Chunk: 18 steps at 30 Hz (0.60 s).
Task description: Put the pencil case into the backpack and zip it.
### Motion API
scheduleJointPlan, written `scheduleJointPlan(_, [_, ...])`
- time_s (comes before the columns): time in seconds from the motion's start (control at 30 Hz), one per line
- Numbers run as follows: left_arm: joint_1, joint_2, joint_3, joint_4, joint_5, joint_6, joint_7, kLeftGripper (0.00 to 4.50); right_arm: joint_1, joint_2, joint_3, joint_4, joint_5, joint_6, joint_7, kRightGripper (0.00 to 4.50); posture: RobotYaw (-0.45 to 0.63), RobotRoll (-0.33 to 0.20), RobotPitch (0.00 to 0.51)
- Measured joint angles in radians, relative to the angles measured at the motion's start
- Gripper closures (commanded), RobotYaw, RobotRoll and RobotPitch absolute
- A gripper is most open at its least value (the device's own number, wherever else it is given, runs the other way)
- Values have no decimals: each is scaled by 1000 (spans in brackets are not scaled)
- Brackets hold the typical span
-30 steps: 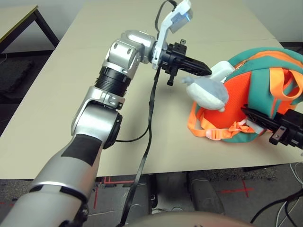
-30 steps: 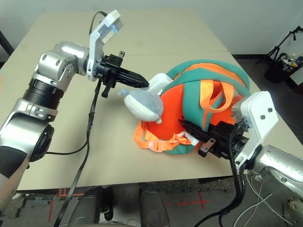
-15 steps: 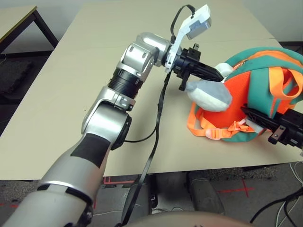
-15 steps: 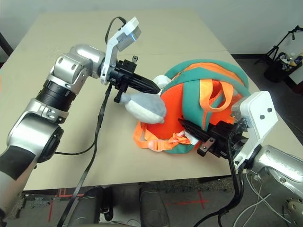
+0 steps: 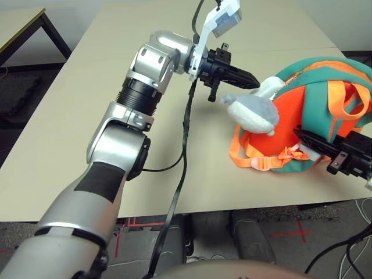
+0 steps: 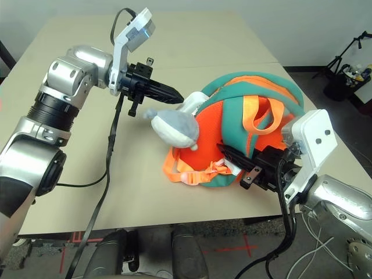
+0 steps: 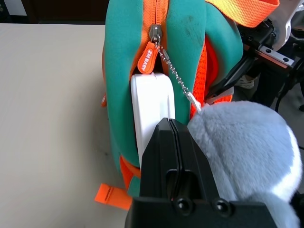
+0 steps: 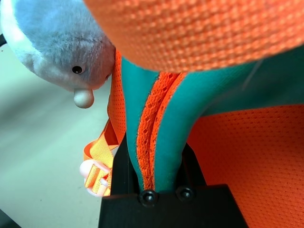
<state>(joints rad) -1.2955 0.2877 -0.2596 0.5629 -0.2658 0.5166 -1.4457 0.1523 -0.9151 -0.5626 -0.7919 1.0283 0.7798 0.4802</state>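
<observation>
The teal and orange backpack lies on its side at the table's right. One end of the white pencil case sticks out of its open zipper slot, just below the orange zipper pull. The grey plush charm hangs on a chain in front of the slot. My left gripper is shut, holds nothing, and points at the case's exposed end, right by it. My right gripper is shut on the backpack's teal edge with orange trim at the near side.
Orange straps and a buckle spill onto the table in front of the backpack. A black cable hangs from my left wrist down over the table's front edge. Another table stands at far left, and a tripod at far right.
Half a second ago my left gripper was pressed in against the pencil case at the slot; it has now drawn back left. The case's end still sticks out. The right gripper kept its hold.
</observation>
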Motion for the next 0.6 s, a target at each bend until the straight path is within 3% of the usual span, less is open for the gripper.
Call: scheduleJointPlan(0.6, [8, -94, -44, 96, 95, -100, 43, 4500, -1, 4, 4, -6, 0, 0, -20, 4303, -222, 0, 126])
